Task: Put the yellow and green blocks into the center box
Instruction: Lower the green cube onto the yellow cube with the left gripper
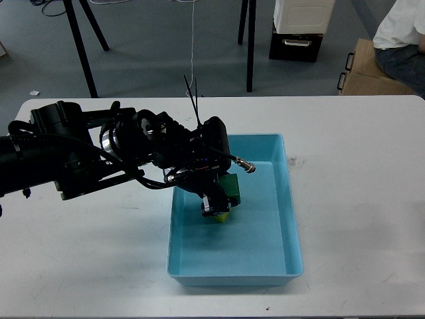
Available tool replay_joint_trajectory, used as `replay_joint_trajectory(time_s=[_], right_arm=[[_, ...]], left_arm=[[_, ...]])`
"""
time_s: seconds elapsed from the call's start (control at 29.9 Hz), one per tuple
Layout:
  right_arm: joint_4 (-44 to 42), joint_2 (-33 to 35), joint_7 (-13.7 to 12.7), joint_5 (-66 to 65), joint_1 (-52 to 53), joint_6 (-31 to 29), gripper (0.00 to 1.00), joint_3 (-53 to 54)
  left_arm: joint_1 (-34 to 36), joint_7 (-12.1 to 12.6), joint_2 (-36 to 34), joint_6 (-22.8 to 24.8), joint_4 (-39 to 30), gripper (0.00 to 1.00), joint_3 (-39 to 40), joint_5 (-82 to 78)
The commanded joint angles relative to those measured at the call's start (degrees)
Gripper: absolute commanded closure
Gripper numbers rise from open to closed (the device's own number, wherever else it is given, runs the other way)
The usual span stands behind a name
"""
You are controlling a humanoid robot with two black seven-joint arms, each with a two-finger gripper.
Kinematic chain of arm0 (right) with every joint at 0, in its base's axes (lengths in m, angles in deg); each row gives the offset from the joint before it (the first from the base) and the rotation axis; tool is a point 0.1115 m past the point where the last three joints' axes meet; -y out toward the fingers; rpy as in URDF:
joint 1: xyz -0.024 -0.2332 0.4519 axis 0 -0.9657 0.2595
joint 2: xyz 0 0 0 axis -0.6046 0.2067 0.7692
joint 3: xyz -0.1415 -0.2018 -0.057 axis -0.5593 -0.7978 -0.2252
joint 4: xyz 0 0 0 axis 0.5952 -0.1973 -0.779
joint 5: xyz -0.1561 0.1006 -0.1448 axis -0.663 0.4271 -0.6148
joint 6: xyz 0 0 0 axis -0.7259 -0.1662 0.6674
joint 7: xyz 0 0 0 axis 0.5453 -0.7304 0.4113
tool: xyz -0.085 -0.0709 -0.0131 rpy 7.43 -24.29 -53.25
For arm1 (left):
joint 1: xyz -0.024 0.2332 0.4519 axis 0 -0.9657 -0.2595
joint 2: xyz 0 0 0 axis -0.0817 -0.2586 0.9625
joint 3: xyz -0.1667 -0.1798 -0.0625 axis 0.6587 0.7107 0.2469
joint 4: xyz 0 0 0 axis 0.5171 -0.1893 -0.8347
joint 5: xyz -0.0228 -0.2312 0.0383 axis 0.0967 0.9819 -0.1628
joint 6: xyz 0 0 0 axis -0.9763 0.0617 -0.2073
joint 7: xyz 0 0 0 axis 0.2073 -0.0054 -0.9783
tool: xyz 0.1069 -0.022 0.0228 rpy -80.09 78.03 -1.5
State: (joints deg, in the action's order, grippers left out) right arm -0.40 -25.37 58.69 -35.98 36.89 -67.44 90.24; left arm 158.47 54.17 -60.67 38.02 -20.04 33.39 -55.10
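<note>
One tray (265, 259) sits on the table (358, 199). Two cubes lie inside it, toward 10 o'clock of its floor: one green cube (232, 186), one yellow cube (222, 215) touching it at 6 o'clock. The left gripper (214, 205) sits over the yellow cube; its opening cannot be told.

The left arm (73, 156) is black and bulky, with silver rings and looping black cables.

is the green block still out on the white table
No, the green block sits inside the blue tray, beside the left gripper.
</note>
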Motion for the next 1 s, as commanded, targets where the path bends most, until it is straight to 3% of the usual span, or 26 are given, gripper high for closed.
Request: replay_joint_trajectory(time_s=[0.0, 0.1, 0.23, 0.4, 0.54, 0.57, 0.67, 0.7, 0.97], right_arm=[[0.0, 0.0, 0.0, 0.02, -0.08, 0.0, 0.01, 0.0], [0.0, 0.0, 0.0, 0.02, 0.0, 0.0, 0.01, 0.0], [0.0, -0.09, 0.0, 0.02, 0.0, 0.0, 0.01, -0.09], [0.0, -0.09, 0.0, 0.02, 0.0, 0.0, 0.01, -0.09], [0.0, -0.09, 0.0, 0.02, 0.0, 0.0, 0.01, 0.0], [0.0, -0.09, 0.0, 0.02, 0.0, 0.0, 0.01, 0.0], [-0.09, -0.09, 0.0, 0.02, 0.0, 0.0, 0.01, 0.0], [0.0, -0.09, 0.0, 0.02, 0.0, 0.0, 0.01, 0.0], [-0.09, -0.09, 0.0, 0.02, 0.0, 0.0, 0.01, -0.09]], left_arm=[[-0.21, 0.0, -0.01, 0.0, 0.59, 0.04, -0.16, 0.0], [-0.21, 0.0, -0.18, 0.0, 0.6, 0.09, -0.68, 0.0], [0.23, 0.0, -0.44, 0.0, 0.6, 0.53, -0.69, 0.0], [0.4, 0.0, -0.45, 0.0, 0.6, 0.68, -0.69, 0.0], [0.32, 0.0, -0.44, 0.0, 0.6, 0.63, -0.69, 0.0], [0.32, 0.0, -0.36, 0.0, 0.6, 0.56, -0.6, 0.0], [0.32, 0.0, -0.45, 0.0, 0.6, 0.18, -0.07, 0.0], [0.23, 0.0, -0.45, 0.0, 0.6, 0.11, -0.07, 0.0], [0.14, 0.0, -0.53, 0.0, 0.6, 0.01, 0.11, 0.72]])
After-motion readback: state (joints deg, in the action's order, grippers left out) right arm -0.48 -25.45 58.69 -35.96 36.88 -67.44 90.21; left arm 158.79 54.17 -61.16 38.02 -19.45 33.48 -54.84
